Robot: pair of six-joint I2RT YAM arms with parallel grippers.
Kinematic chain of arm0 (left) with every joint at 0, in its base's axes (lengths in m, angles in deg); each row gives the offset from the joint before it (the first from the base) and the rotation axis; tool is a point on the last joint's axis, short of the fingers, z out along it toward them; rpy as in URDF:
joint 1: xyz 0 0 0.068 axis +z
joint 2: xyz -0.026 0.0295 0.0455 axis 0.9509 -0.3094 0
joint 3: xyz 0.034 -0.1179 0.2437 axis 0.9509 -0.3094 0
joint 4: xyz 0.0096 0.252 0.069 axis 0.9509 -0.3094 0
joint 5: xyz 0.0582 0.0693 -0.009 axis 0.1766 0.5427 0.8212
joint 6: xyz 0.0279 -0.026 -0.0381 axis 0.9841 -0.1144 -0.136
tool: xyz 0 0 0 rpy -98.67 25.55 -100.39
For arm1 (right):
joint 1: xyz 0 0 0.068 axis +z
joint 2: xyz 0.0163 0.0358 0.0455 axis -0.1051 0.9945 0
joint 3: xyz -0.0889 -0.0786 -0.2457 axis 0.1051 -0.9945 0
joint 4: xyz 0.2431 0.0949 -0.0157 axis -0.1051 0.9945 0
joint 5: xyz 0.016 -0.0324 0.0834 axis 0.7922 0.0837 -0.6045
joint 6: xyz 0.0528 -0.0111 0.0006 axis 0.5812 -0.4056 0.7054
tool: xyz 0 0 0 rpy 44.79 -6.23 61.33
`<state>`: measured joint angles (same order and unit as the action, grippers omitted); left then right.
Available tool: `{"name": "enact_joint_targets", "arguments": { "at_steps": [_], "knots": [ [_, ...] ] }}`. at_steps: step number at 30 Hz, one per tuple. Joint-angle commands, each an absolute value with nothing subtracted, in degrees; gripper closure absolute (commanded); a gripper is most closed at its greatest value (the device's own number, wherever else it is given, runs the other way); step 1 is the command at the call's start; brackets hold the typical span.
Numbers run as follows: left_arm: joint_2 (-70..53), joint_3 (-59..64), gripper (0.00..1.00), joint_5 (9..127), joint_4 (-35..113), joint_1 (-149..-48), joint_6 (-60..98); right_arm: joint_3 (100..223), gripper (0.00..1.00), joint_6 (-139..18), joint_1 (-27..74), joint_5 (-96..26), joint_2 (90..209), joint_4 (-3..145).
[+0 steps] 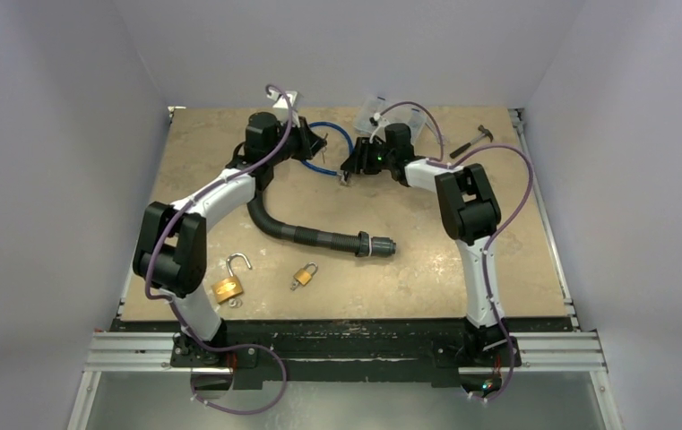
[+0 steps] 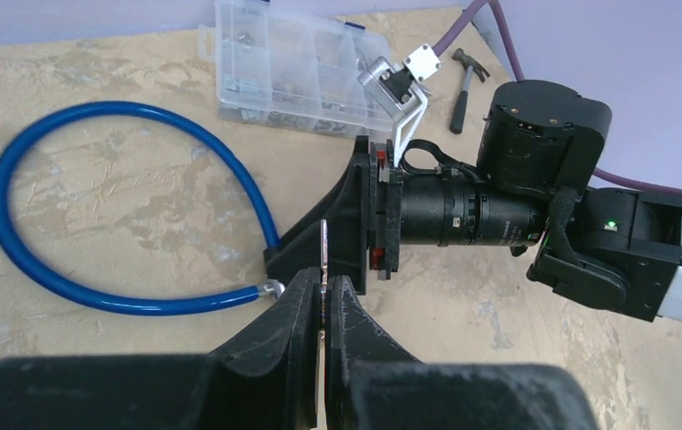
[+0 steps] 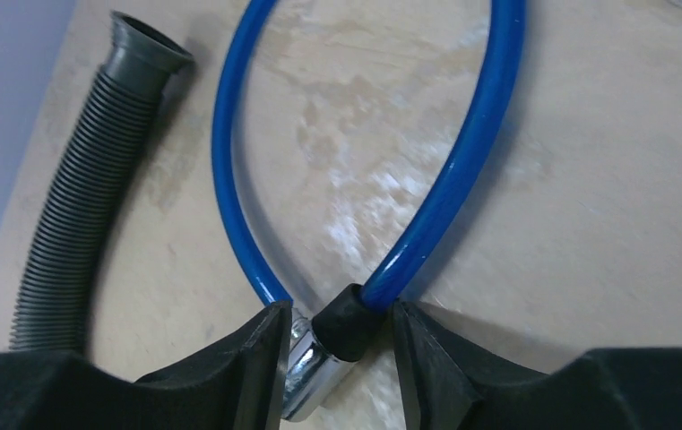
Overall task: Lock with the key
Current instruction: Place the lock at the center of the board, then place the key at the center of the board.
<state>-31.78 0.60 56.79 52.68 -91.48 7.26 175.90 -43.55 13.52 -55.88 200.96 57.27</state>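
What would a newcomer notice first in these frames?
At the far centre of the table, the right tool clamps the lock end of a blue cable lock, while the left tool pinches a thin key close by. Nearer, a grey corrugated hose crosses mid-table. An open brass padlock and a smaller padlock lie at the near left.

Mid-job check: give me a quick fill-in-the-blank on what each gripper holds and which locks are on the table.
1. The left gripper is pinching the thin metal ____.
2. The right gripper clamps the cable lock, whose cable is coloured ____.
3. Near the left arm's base lie ____ brass padlocks.
4. The larger padlock has its shackle ____.

Missing words: key; blue; two; open.
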Motion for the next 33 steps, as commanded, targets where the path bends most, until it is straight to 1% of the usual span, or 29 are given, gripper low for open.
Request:
{"name": "enact_joint_targets", "arguments": {
  "at_steps": [1,3,4,5,9,13,16,23,29,33],
  "knots": [
    [-34.4,3.9,1.00,56.9,55.1,-90.8,7.7,180.8,0.46,-37.9,15.5,-58.0,201.8,50.0],
    [-35.8,4.9,1.00,56.7,55.1,-90.8,7.6,181.5,0.40,-37.0,15.4,-57.9,201.6,48.4],
    [-36.7,5.4,1.00,56.4,55.1,-90.8,7.7,181.6,0.34,-37.1,15.2,-57.4,201.1,48.3],
    [-37.5,6.2,1.00,56.3,55.2,-90.8,7.8,181.5,0.29,-37.5,15.0,-57.0,200.3,48.4],
    [-41.6,10.3,1.00,58.0,55.2,-91.2,9.9,176.8,0.15,-37.5,13.2,-56.4,193.9,46.6],
    [-47.1,16.9,1.00,58.6,53.1,-92.1,11.6,169.1,0.08,-37.7,10.1,-56.5,185.2,45.4],
    [-51.0,21.0,1.00,59.6,51.5,-93.4,12.8,162.7,0.05,-37.8,6.1,-57.5,179.3,46.0],
    [-59.4,28.5,1.00,61.2,48.5,-96.7,14.6,151.3,0.04,-40.2,-2.2,-64.1,166.2,44.1],
    [-65.7,35.0,1.00,62.1,44.9,-98.5,16.3,145.2,0.03,-42.5,-3.4,-68.3,159.1,44.8],
    [-68.5,38.0,1.00,63.1,43.8,-99.1,16.9,141.7,0.02,-43.1,-3.5,-70.1,156.6,44.5]
  ]
}}
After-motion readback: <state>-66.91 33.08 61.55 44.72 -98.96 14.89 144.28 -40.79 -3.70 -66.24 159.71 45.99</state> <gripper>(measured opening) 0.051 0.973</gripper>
